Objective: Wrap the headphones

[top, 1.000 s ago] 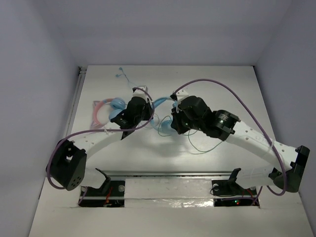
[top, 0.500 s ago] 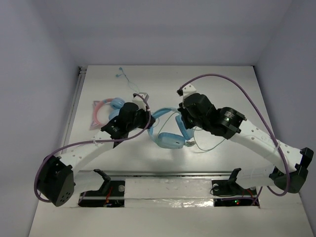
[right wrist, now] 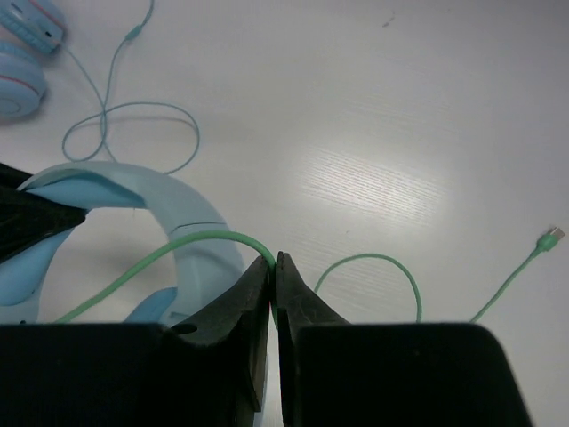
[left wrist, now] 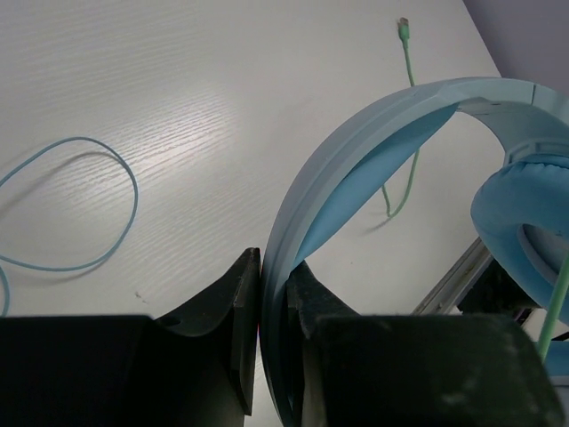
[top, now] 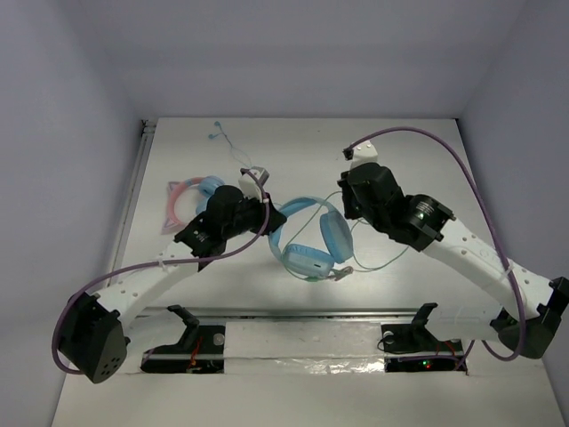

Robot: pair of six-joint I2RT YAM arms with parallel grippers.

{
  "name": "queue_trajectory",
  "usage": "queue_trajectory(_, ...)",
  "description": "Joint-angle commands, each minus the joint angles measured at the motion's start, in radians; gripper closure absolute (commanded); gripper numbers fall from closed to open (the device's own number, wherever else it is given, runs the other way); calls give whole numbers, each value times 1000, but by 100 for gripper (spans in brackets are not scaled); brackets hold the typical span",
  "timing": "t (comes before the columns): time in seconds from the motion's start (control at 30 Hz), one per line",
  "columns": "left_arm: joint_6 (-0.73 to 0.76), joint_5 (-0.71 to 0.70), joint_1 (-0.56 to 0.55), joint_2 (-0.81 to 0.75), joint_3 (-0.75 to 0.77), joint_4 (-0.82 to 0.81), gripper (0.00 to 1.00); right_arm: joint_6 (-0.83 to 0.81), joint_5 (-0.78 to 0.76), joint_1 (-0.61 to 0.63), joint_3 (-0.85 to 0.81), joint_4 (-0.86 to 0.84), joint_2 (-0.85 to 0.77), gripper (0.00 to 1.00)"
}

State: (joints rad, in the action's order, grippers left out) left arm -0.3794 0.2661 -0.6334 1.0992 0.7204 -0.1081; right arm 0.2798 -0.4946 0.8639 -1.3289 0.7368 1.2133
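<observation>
The light-blue headphones (top: pixel 307 240) sit mid-table between my two arms, with the headband (top: pixel 302 206) arching away from me and the earcups nearer me. My left gripper (top: pixel 267 219) is shut on the left end of the headband (left wrist: pixel 373 133), which is clamped between its fingers (left wrist: pixel 240 302). My right gripper (top: pixel 353 212) is shut on the thin green cable (right wrist: pixel 178 245), just right of the headband (right wrist: pixel 169 200). The cable loops on the table (top: pixel 382 261) and ends in a plug (right wrist: pixel 551 236).
The smaller pink-banded cat-ear headphones (top: pixel 184 200) lie to the left, partly behind my left arm. Their thin blue cable (right wrist: pixel 133 124) runs toward the far edge (top: pixel 218 133). A metal rail (top: pixel 311 313) lines the near table edge. White walls enclose the table.
The right gripper has moved right and toward the far side, drawing the green cable out. The left arm has risen a little, and the headphones now show in full between the arms.
</observation>
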Motion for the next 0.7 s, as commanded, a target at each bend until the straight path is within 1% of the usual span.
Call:
queue_trajectory(0.0,-52,55,-5,-55,36,-90,100,47,-53,-46,60,-140,-58,88)
queue_trajectory(0.07,-75,42,-5,-68,42,-94,100,71,-10,-75,101,-200,-86,88)
queue_trajectory(0.1,-82,42,-5,-73,53,-96,100,87,5,-86,147,-221,-95,88)
queue_trajectory(0.13,-90,45,-5,-84,57,-100,100,131,51,-97,169,-267,-119,88)
queue_trajectory(0.23,-115,26,-5,-101,85,-105,100,185,129,-97,258,-376,-161,88)
queue_trajectory(0.3,-134,-17,-5,-108,93,-110,100,194,181,-97,304,-440,-195,87)
queue_trajectory(0.33,-141,-22,4,-120,93,-119,100,200,218,-97,354,-505,-208,86)
queue_trajectory(0.4,-163,-40,5,-131,96,-134,100,205,246,-97,398,-559,-231,80)
queue_trajectory(0.5,-179,-64,5,-163,126,-137,100,187,298,-106,499,-695,-238,73)
queue_trajectory(0.53,-185,-62,5,-165,138,-134,100,180,341,-106,526,-791,-238,71)
queue_trajectory(0.57,-185,-54,5,-164,155,-116,100,177,355,-106,583,-842,-239,63)
queue_trajectory(0.6,-187,-53,5,-162,171,-102,100,179,363,-106,605,-882,-232,60)
queue_trajectory(0.67,-188,-56,5,-160,206,-75,100,176,364,-106,634,-965,-213,57)
